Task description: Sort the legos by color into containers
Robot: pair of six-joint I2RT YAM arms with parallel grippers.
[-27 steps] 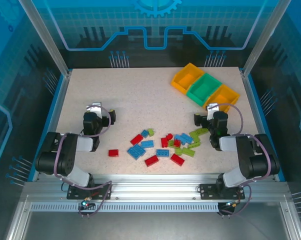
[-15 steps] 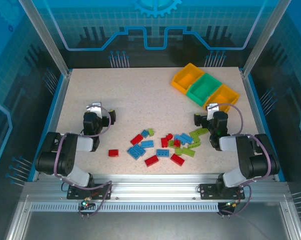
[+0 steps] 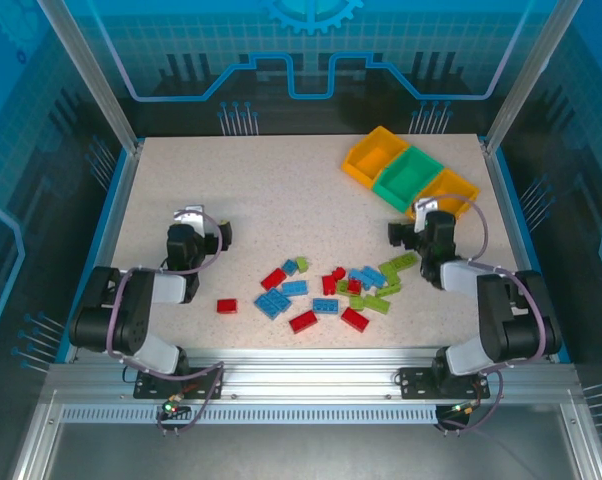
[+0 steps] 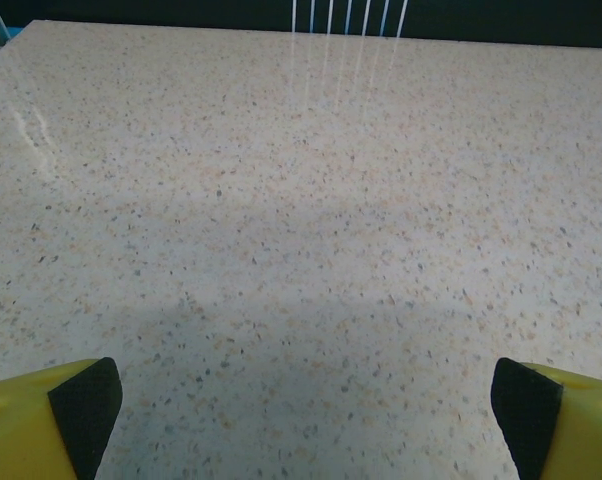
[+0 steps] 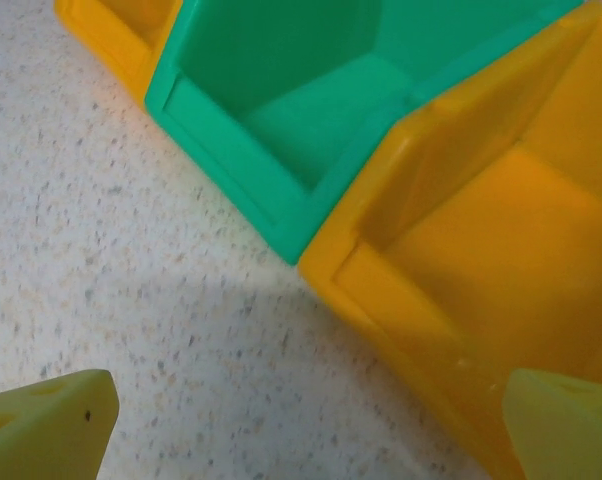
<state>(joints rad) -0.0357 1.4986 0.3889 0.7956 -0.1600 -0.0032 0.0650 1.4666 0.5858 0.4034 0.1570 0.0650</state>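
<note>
Red, blue and lime green legos [image 3: 326,290] lie scattered on the speckled table in front of the arms; one red brick [image 3: 226,306] sits apart at the left. The three joined containers stand at the back right: a yellow-orange bin [image 3: 372,155], a green middle bin [image 3: 408,177] and another yellow-orange bin [image 3: 446,192]. My right gripper [image 3: 427,216] hovers open just in front of the near yellow-orange bin [image 5: 501,250] and the green bin [image 5: 281,90], with nothing between its fingers [image 5: 51,425]. My left gripper [image 3: 189,218] rests open over bare table, its fingers [image 4: 71,415] wide apart and empty.
Aluminium posts and blue transparent walls enclose the table [image 3: 271,200] on three sides. A blue rim runs along the left and right edges. Bare speckled surface stretches across the back left and middle.
My right gripper has moved a little away from the legos toward the near yellow-orange bin. The left arm has not moved.
</note>
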